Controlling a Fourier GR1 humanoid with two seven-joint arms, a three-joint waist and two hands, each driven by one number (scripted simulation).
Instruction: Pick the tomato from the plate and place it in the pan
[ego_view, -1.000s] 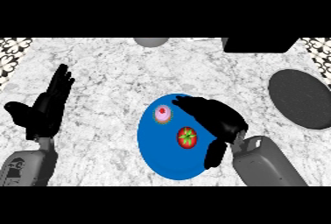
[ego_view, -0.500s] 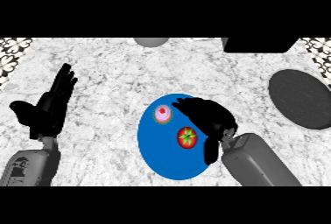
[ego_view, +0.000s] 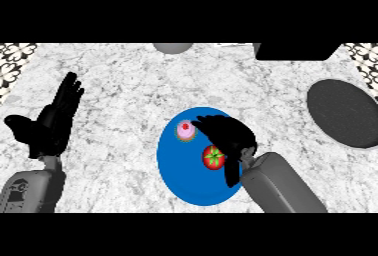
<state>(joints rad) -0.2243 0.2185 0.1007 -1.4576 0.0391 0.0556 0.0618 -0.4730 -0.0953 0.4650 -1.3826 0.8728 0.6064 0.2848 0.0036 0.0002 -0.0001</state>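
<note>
Head view shows the blue plate (ego_view: 181, 175) lying on the marbled bench (ego_view: 125, 95), and the tomato (ego_view: 213, 157) sits on it, right of the plate's middle. A pink round item (ego_view: 186, 130) lies on the far part of the plate, close to the tomato but apart from it. The right hand (ego_view: 235, 136) hangs over the plate's right half, its grey forearm coming in from the plate's near right. Its fingers (ego_view: 205, 121) stretch out beside the pink item and the thumb points down along the plate's right rim, so the hand is wide and spread, holding nothing. The tomato shows in the gap just left of the palm. The dark pan (ego_view: 342, 112) lies well to the right of the plate, with bare bench between them. Well to the left of the plate the left hand (ego_view: 52, 125) rests with straight fingers pointing up. Beyond the plate, at the bench's far edge, are a grey rounded object (ego_view: 173, 47) and a black block (ego_view: 295, 51).
</note>
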